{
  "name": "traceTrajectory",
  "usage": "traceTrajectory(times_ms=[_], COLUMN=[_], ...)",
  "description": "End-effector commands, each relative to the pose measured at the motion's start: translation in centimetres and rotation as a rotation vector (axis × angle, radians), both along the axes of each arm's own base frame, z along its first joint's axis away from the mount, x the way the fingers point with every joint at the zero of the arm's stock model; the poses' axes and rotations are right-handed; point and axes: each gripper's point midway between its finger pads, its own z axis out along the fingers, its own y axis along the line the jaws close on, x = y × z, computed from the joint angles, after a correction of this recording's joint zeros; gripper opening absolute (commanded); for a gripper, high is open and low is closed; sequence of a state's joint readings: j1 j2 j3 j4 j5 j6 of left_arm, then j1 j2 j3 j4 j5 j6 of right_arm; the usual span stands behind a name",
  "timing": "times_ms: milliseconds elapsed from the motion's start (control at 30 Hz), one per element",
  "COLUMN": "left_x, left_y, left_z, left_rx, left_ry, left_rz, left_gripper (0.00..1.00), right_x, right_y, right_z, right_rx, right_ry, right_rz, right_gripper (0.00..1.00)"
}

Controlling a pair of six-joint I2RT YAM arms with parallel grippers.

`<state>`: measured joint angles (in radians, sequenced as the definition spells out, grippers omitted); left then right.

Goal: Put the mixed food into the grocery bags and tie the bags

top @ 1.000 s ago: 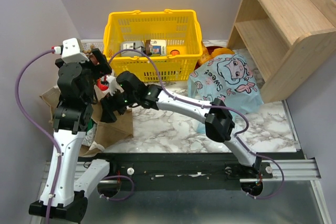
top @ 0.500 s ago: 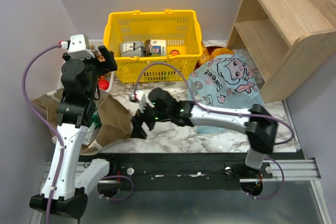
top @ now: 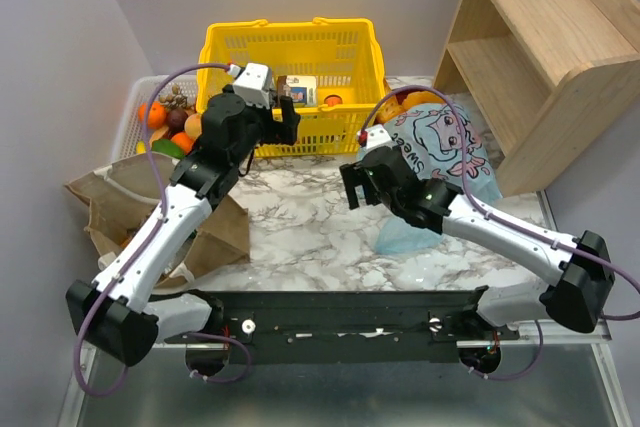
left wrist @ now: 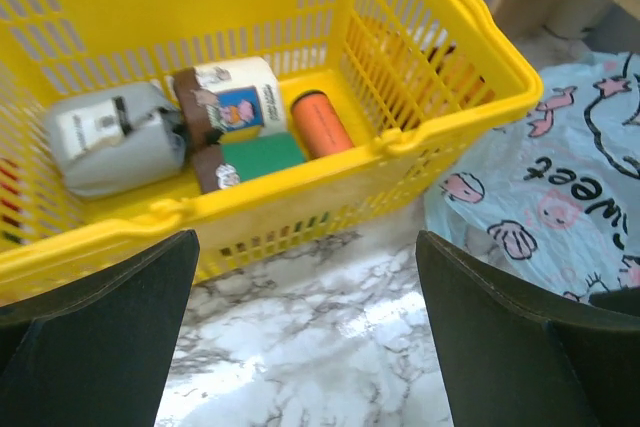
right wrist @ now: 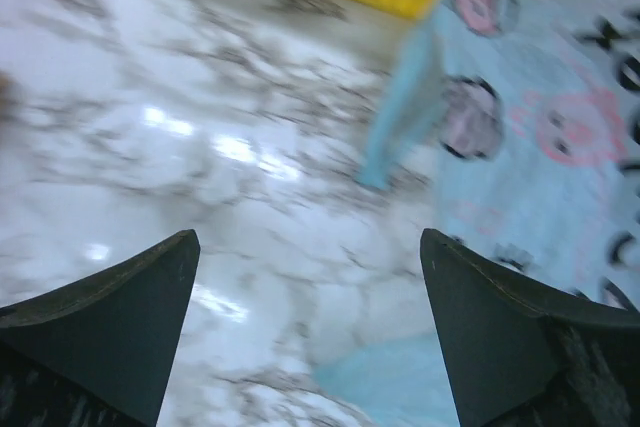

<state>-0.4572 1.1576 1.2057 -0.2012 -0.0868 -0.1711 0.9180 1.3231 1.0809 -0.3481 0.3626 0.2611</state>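
Both spread wide, nothing gripped: left tool held near front wall of yellow plastic mesh basket, upper centre; right tool beside translucent light-blue cartoon-printed bag, centre right. Tan bag laid at left.

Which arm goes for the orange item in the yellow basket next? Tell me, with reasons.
Neither; the right goes for the blue bag next. The left gripper, open, hovers at the basket rim, facing the orange item. The right gripper, also open, hangs over the tabletop beside the blue bag.
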Motion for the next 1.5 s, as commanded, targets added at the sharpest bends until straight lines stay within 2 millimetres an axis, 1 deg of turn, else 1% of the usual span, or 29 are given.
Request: traceTrajectory(times_ms=[0, 33, 100, 133, 200, 233, 267, 300, 433, 467, 500, 533, 600, 633, 700, 767, 833, 867, 900, 967, 1000, 1067, 1100, 1133, 1200, 1267, 1300, 1367, 1467], left_x=[0.0, 0.2, 0.2, 0.1, 0.2, 0.1, 0.2, -0.1, -0.9, -1.1, -1.4, -1.4, -2.1, -2.5, -3.7, -5.0, -5.8, -6.5, -6.7, -6.8, -7.0, -7.2, -7.3, -7.2, -7.3, -8.1, -7.7, -7.6, -7.8], left_y=[-4.6, -5.3, -6.9, -8.0, -9.3, -10.2, -10.7, -10.9, -12.0, -12.3, -12.2, -12.2, -11.8, -11.7, -11.4, -11.1, -11.0, -10.5, -10.3, -9.1, -8.5, -7.1, -6.6, -6.1, -5.1, -5.6, -5.3, -4.9, -4.4], left_z=[-4.5, -4.7, -6.6, -6.7, -9.2, -9.5, -10.7, -12.0, -13.6, -13.4, -13.5, -13.5, -12.8, -12.6, -11.3, -10.5, -9.3, -9.1, -8.0, -7.5, -5.2, -3.1, -1.1, -0.2, 1.8, 2.4, 2.7, 2.2, 1.7], left_rx=[-0.133, -0.153, -0.178, -0.189, -0.185, -0.212, -0.218, -0.219, -0.242, -0.241, -0.233, -0.225, -0.197, -0.186, -0.152, -0.121, -0.08, -0.063, -0.057, -0.014, -0.02, -0.009, -0.019, -0.023, -0.038, -0.052, -0.045, -0.016, 0.045], left_ry=[0.147, 0.148, 0.188, 0.182, 0.226, 0.233, 0.259, 0.286, 0.31, 0.299, 0.296, 0.288, 0.256, 0.245, 0.202, 0.189, 0.162, 0.178, 0.161, 0.163, 0.116, 0.072, 0.035, 0.019, -0.005, 0.003, 0.001, 0.028, 0.061], left_rz=[-0.136, -0.146, -0.164, -0.184, -0.185, -0.194, -0.198, -0.198, -0.237, -0.259, -0.27, -0.277, -0.307, -0.321, -0.372, -0.418, -0.469, -0.474, -0.475, -0.433, -0.421, -0.382, -0.368, -0.352, -0.346, -0.428, -0.427, -0.433, -0.479], left_gripper=[0.98, 0.98, 0.98, 0.98, 0.98, 0.98, 0.98, 0.98, 0.98, 0.98, 0.98, 0.98, 0.98, 0.99, 0.99, 0.99, 0.99, 0.99, 0.99, 0.99, 0.99, 0.99, 0.99, 0.99, 0.99, 0.99, 0.99, 0.99, 0.99], right_x=[1.4, 1.8, 2.5, 2.8, 3.4, 3.7, 3.9, 4.4, 4.8, 4.8, 4.8, 4.8, 4.4, 4.2, 3.7, 2.7, 1.3, 0.7, 0.5, -1.0, -1.2, -2.6, -3.0, -4.0, -4.9, -5.5, -5.6, -5.5, -5.6], right_y=[-9.0, -10.1, -11.0, -11.5, -12.1, -12.5, -12.8, -13.5, -15.2, -15.2, -15.1, -14.9, -14.1, -13.8, -12.9, -11.3, -9.7, -9.4, -8.9, -8.1, -7.6, -6.2, -5.6, -4.4, -3.1, -2.0, -1.7, -1.1, -0.3], right_z=[-3.3, -4.5, -4.7, -5.4, -5.7, -5.8, -6.7, -6.3, -7.8, -8.1, -8.3, -8.3, -8.2, -7.1, -5.8, -3.1, -1.3, 0.5, 2.2, 3.8, 5.7, 6.8, 7.3, 8.4, 8.8, 8.9, 8.6, 7.8, 7.8], right_rx=[-0.298, -0.345, -0.362, -0.398, -0.449, -0.475, -0.529, -0.565, -0.672, -0.674, -0.674, -0.665, -0.632, -0.589, -0.534, -0.411, -0.325, -0.276, -0.234, -0.178, -0.134, -0.077, -0.055, -0.006, 0.034, 0.069, 0.071, 0.081, 0.147], right_ry=[-0.006, 0.03, 0.038, 0.048, 0.035, 0.032, 0.036, 0.007, 0.025, 0.031, 0.04, 0.045, 0.08, 0.079, 0.092, 0.103, 0.126, 0.107, 0.092, 0.118, 0.103, 0.136, 0.145, 0.164, 0.197, 0.222, 0.234, 0.265, 0.325], right_rz=[-0.329, -0.365, -0.424, -0.444, -0.47, -0.482, -0.489, -0.533, -0.581, -0.579, -0.568, -0.556, -0.495, -0.472, -0.402, -0.296, -0.168, -0.131, -0.107, -0.023, -0.002, 0.087, 0.126, 0.2, 0.271, 0.329, 0.341, 0.364, 0.419], right_gripper=[1.0, 1.0, 1.0, 1.0, 1.0, 1.0, 1.0, 1.0, 0.99, 0.95, 0.79, 0.71, 0.51, 0.26, 0.13, 0.09, 0.07, 0.07, 0.05, 0.02, 0.01, 0.01, 0.01, 0.01, 0.01, 0.01, 0.01, 0.01, 0.01])
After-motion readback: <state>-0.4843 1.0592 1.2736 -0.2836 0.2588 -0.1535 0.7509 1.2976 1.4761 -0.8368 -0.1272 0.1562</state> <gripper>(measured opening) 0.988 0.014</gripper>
